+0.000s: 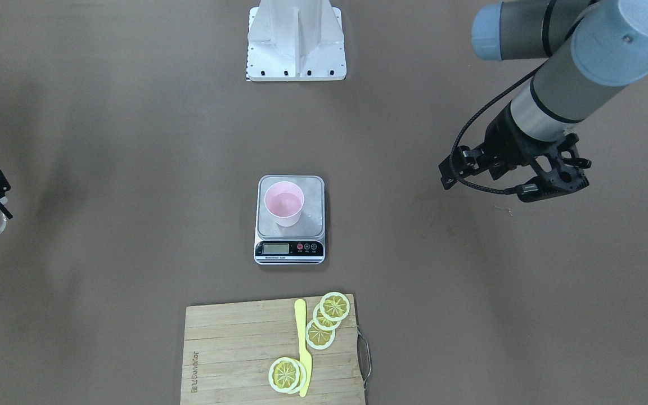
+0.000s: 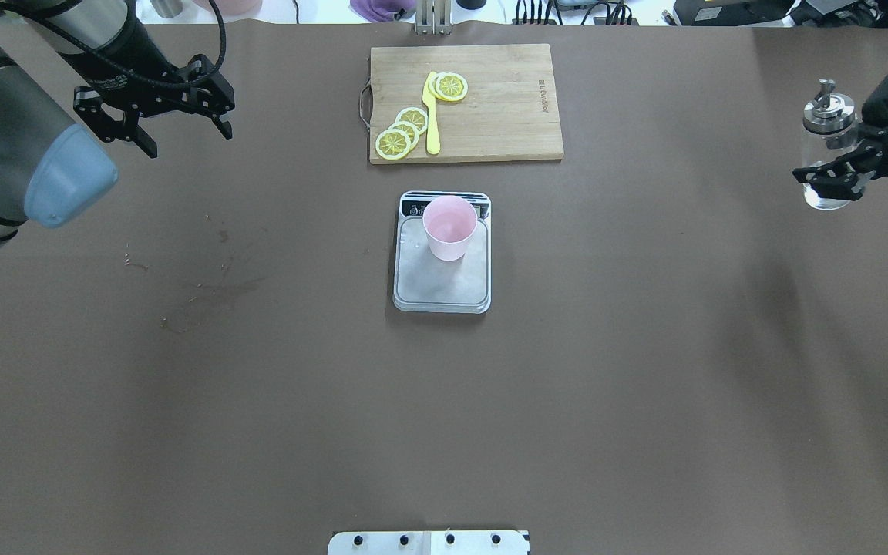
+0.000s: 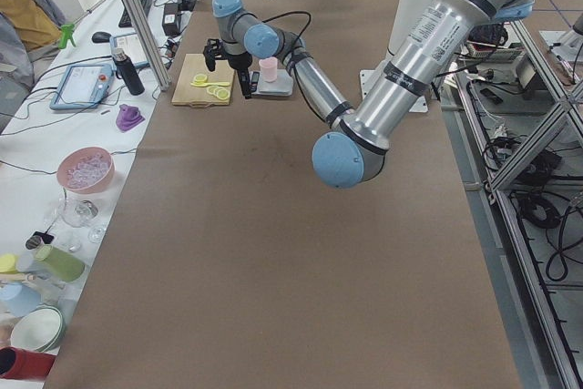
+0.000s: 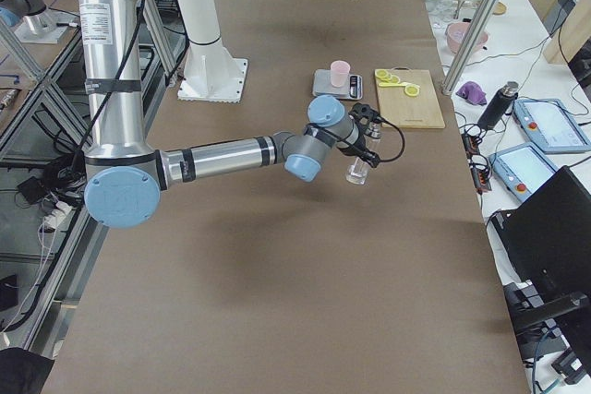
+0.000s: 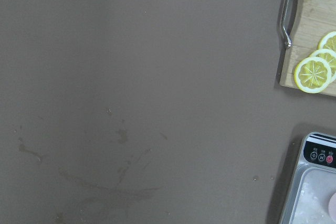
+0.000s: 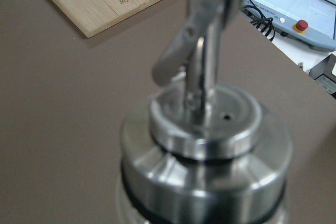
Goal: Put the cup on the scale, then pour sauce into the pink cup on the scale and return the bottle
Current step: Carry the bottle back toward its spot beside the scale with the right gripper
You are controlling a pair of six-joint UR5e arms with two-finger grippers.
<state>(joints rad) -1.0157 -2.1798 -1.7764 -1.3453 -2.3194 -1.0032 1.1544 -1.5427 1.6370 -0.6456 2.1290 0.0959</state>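
Observation:
The pale pink cup (image 1: 283,203) stands upright on the silver scale (image 1: 290,247) at the table's middle, with clear liquid in it. It also shows in the overhead view (image 2: 449,227) on the scale (image 2: 444,287). My right gripper (image 2: 837,168) is shut on the clear glass bottle (image 2: 825,123), held upright at the table's far right, well above the surface. The right wrist view shows its silver spout cap (image 6: 210,129) close up. My left gripper (image 2: 182,139) is open and empty, hovering at the far left of the table, away from the scale.
A bamboo cutting board (image 2: 506,116) with lemon slices (image 2: 401,131) and a yellow knife (image 2: 432,116) lies beyond the scale. The robot's white base (image 1: 296,45) is at the near edge. Faint stains (image 5: 121,135) mark the brown table on the left.

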